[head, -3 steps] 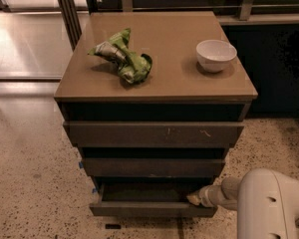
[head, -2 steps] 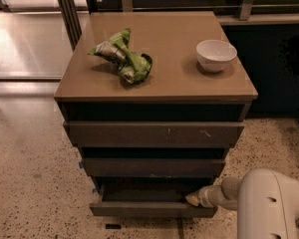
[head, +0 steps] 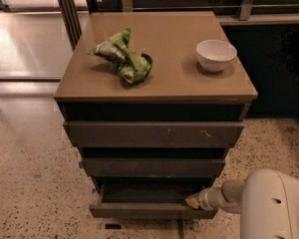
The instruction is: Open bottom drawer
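The bottom drawer (head: 149, 210) is the lowest and narrowest of three dark grey-brown drawers in a small cabinet. It stands pulled out a little, with its shallow dark box showing behind the plain flat front. My gripper (head: 193, 201) sits at the drawer's right end, its pale tip at the top edge of the front. The white arm (head: 274, 205) reaches in from the lower right. The mid-width drawer (head: 152, 167) and the widest, scratched drawer (head: 152, 133) sit above it.
On the cabinet's tan top (head: 174, 83) lie a crumpled green snack bag (head: 122, 56) and a white bowl (head: 216, 55). A speckled floor (head: 30, 183) surrounds the cabinet. A dark wall and counter stand behind and to the right.
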`<action>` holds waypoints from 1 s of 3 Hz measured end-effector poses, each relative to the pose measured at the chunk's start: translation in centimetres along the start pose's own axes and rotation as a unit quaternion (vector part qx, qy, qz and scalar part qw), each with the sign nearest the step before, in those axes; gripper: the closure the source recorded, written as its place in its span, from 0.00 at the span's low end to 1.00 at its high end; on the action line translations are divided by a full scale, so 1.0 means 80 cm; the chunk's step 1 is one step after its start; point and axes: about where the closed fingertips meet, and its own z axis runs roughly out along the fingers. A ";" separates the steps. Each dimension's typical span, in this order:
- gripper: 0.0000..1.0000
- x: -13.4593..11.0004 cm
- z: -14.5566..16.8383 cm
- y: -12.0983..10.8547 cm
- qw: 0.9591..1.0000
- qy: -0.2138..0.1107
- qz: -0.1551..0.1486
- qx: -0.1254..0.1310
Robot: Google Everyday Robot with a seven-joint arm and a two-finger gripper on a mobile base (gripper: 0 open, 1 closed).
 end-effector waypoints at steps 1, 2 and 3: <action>1.00 0.014 -0.011 0.018 1.000 -0.009 0.006 0.004; 1.00 0.027 -0.023 0.033 0.999 -0.025 0.016 0.016; 1.00 0.036 -0.034 0.046 0.999 -0.038 0.023 0.024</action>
